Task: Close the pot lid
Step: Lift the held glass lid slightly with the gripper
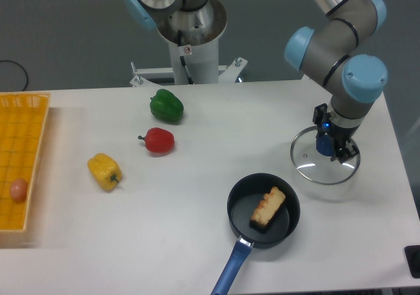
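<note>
The small round black pot (263,209) with its long blue handle sits uncovered, while the clear glass metal-rimmed lid (324,157) hangs apart above the white bench (197,196), claw (331,147) apparently clamped on its blue knob, lifted.

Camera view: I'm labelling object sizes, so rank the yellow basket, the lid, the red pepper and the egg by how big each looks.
1. yellow basket, partly cropped
2. lid
3. red pepper
4. egg
</note>
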Robot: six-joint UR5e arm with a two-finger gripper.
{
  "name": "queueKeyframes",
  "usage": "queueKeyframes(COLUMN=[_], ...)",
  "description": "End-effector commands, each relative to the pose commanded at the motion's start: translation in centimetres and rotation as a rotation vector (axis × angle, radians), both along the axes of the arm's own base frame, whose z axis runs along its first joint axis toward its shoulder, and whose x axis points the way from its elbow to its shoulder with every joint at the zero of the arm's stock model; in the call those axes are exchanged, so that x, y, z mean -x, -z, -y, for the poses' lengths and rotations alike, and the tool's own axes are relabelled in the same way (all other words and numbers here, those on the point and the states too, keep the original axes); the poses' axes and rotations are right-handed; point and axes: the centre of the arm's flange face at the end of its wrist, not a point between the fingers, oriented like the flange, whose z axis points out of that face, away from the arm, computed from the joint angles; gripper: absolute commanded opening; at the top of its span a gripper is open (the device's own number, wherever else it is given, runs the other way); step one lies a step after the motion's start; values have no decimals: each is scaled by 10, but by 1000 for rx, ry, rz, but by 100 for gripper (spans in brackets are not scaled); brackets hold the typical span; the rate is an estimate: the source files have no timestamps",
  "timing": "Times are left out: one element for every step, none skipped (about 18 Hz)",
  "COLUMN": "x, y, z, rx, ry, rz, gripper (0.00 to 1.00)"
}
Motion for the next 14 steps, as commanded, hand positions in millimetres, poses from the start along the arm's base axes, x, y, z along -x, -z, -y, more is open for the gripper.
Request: queueKeyframes(x=[0, -1, -1, 0, -1, 0, 0, 1, 1, 1, -1, -3, -4, -7], y=[1, 0, 0, -1, -2, -3, -5, -5, -9, -12, -24, -27, -32, -39], z=[0, 0, 0, 1, 0, 0, 0, 0, -2, -2, -3, -5, -7, -8], rx=[-1, -1, -1, 0, -2, -3, -4, -4, -5, -6, -11, -13, -18, -22], ry=[0, 2, 2, 0, 2, 2, 2, 2, 3, 3, 3, -2, -3, -3], rz=[2, 1, 1, -1, -1, -4, -7, -7, -10, 0, 7, 15, 17, 15], gripper=[62, 62, 62, 62, 62, 62, 62, 62, 62, 62, 62, 62, 62, 62])
